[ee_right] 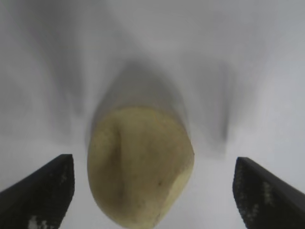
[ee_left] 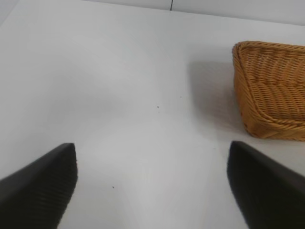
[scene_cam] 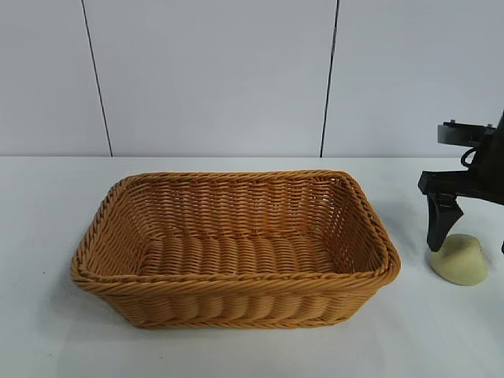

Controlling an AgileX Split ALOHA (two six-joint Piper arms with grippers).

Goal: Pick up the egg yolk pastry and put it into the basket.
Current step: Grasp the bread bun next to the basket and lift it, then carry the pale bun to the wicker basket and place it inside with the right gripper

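The egg yolk pastry [scene_cam: 461,261] is a pale yellow-green dome with a shallow dent, lying on the white table right of the basket [scene_cam: 235,285]. My right gripper [ee_right: 153,164] is low over it, open, with one black finger [scene_cam: 441,224] beside the pastry's left side in the exterior view. In the right wrist view the pastry [ee_right: 139,167] lies between the wide-apart fingertips, with a gap on both sides. The left gripper [ee_left: 152,152] is open over bare table, out of the exterior view, with a basket corner [ee_left: 269,88] off to one side.
The orange-tan wicker basket holds nothing and fills the middle of the table [scene_cam: 47,236]. A white panelled wall [scene_cam: 213,71] stands behind the table.
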